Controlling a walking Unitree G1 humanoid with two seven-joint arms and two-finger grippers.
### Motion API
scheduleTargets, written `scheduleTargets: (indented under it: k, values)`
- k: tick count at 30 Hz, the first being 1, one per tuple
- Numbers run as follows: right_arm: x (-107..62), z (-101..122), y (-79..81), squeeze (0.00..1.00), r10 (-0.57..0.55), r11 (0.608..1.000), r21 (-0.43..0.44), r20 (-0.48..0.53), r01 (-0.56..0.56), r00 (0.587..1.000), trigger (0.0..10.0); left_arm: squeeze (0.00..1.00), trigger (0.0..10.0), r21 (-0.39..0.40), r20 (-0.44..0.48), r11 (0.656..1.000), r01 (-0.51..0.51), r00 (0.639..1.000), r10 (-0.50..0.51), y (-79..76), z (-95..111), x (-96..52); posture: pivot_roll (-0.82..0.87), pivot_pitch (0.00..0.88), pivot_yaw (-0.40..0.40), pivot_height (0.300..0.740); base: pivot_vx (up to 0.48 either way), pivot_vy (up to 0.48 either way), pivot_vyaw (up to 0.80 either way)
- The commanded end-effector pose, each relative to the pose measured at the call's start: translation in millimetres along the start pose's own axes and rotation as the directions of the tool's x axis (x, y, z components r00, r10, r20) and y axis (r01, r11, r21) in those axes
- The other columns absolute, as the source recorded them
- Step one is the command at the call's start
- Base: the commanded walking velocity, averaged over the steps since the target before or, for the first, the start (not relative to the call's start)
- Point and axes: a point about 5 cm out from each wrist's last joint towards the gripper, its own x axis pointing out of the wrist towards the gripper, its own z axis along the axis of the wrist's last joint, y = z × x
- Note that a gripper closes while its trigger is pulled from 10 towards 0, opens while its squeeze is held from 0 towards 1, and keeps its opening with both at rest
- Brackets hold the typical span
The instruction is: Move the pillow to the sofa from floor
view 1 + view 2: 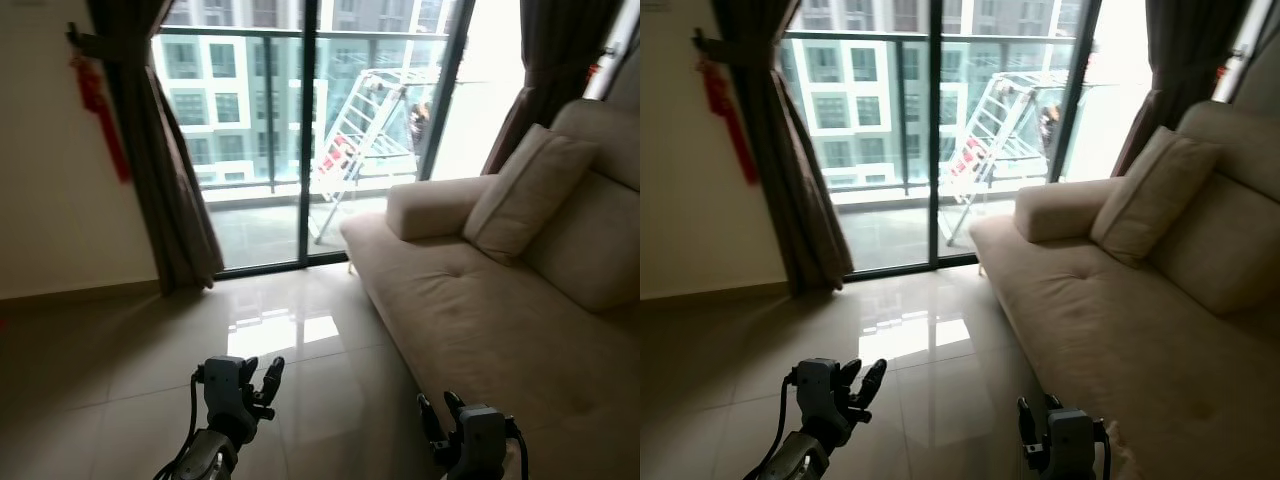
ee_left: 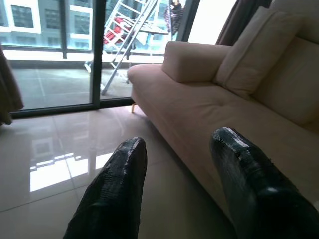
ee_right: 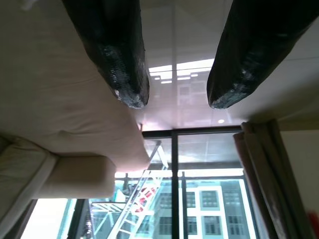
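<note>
Pillow (image 1: pixel 528 190), beige and rectangular, leans upright against the backrest of the sofa (image 1: pixel 470 300), beside its padded armrest (image 1: pixel 435 205); its long axis tilts up and away from the seat (so, as things lie, it already sits on the cushions rather than on the floor (image 1: pixel 150 340)). It lies well ahead and to the right of both arms; the right gripper (image 1: pixel 442 425) is the nearer one, low at the sofa's front edge, black fingers spread and empty. The left gripper (image 1: pixel 262 385) hangs low over glossy tiles, fingers likewise parted, holding nothing. Beyond, a glass balcony door (image 1: pixel 300 130) and dark curtain (image 1: pixel 160 170).
</note>
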Motion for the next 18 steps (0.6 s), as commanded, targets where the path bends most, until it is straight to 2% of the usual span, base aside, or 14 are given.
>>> scheduleTargets:
  k: [1, 18]
  values:
    - [-3.5, -3.0, 1.3, 0.00, 0.001, 1.000, 0.004, -0.026, -0.001, 1.000, 10.0, 0.00, 10.0, -0.017, -0.023, 1.000, -0.007, 1.000, 0.007, 0.4, -4.2, -3.7, 0.01, 0.000, 0.007, 0.740, 0.000, 0.000, -0.80]
    - [-3.6, -5.9, 1.3, 0.00, 0.000, 1.000, 0.003, -0.054, 0.000, 0.999, 10.0, 0.00, 10.0, -0.012, -0.052, 1.000, 0.005, 0.999, -0.006, -2.8, -4.3, -4.0, 0.01, 0.000, 0.007, 0.740, 0.000, 0.000, -0.80]
